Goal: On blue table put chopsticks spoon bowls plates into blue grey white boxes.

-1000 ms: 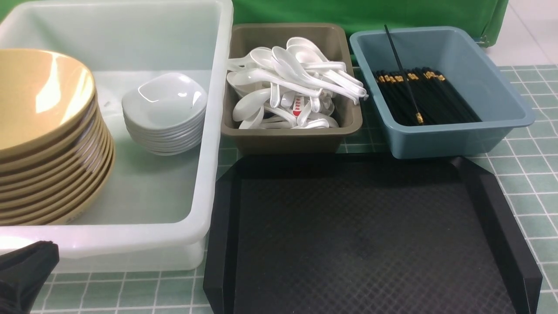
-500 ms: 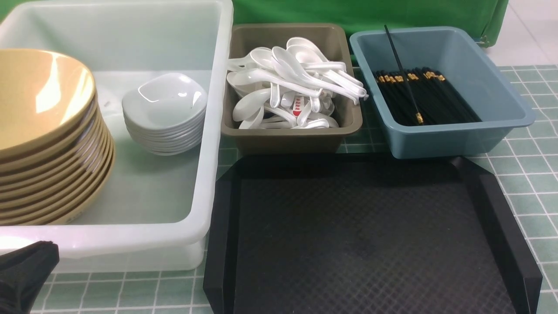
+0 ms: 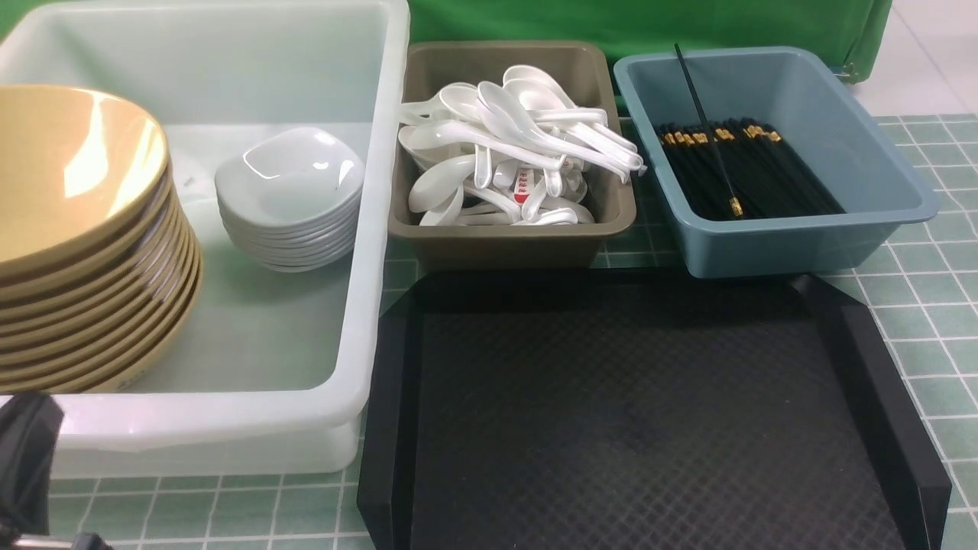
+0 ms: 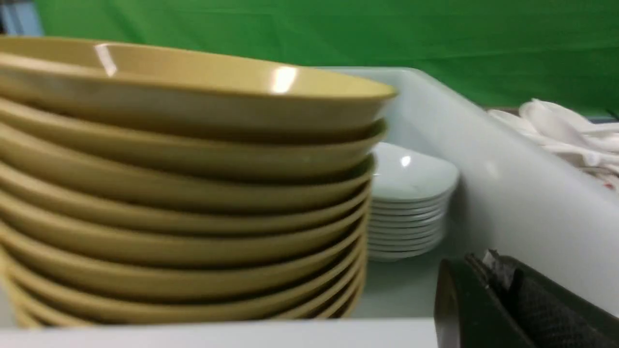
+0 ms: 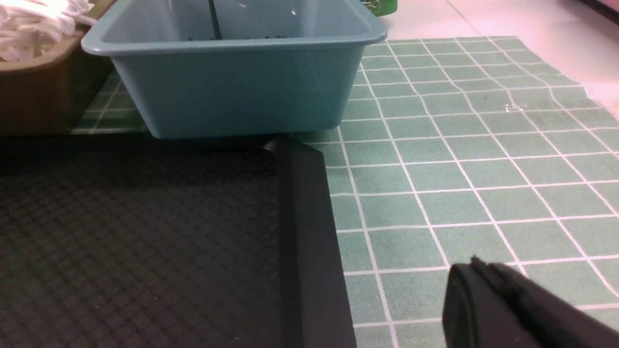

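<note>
The yellow plates are cut off at the front view's left edge; the left gripper shows only partly, finger tips in view.

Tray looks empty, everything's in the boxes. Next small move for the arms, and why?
Probably just hold both arms back. The black tray is bare, the yellow plates and white bowls sit in the white box, and both grippers are shut, holding nothing.
</note>
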Available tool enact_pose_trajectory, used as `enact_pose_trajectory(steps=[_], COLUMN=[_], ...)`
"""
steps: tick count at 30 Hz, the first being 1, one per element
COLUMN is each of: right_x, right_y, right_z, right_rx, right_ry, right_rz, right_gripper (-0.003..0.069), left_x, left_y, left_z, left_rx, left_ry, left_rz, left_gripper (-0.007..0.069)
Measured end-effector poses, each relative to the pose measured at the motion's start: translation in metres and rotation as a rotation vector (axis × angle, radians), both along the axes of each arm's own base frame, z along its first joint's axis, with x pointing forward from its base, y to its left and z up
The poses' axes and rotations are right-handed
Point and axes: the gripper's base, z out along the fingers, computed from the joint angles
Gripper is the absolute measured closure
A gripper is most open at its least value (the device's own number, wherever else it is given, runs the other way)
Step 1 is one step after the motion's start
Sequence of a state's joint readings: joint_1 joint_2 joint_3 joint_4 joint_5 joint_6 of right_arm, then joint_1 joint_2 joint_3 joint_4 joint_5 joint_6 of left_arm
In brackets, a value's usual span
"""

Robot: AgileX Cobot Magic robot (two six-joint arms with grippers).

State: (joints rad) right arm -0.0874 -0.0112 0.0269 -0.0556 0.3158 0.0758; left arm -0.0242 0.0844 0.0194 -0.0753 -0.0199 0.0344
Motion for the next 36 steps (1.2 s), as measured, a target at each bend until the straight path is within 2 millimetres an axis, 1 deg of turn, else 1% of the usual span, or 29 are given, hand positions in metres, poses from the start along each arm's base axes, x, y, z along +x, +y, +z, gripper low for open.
enact_pose_trajectory(steps=[3, 9, 11, 18, 36], right_x=[0.0, 0.0, 0.0, 0.0, 0.0], right_y=[0.0, 0.0, 0.0, 0.0, 0.0], right_z=[0.0, 0.0, 0.0, 0.0, 0.0], right_rx=[0.0, 0.0, -0.001, -0.001, -0.001], right_ry=[0.0, 0.0, 0.002, 0.003, 0.003], right_rz=[0.0, 0.0, 0.0, 0.0, 0.0], right_gripper=[0.0622, 0.0622, 0.0622, 0.0617, 0.0606], left_x=[-0.005, -0.009, -0.01, -0.01, -0.01], left_y=[0.002, 0.002, 0.002, 0.001, 0.001], left_z=[-0.005, -0.023, -0.026, -0.027, -0.027], left_rx=[-0.008, -0.007, -0.005, -0.035, -0.033], left_ry=[0.014, 0.202, 0.236, 0.244, 0.244], left_rz=[0.035, 0.036, 0.035, 0.028, 0.027], left_gripper=[0.0636, 0.0636, 0.0636, 0.0636, 0.0636])
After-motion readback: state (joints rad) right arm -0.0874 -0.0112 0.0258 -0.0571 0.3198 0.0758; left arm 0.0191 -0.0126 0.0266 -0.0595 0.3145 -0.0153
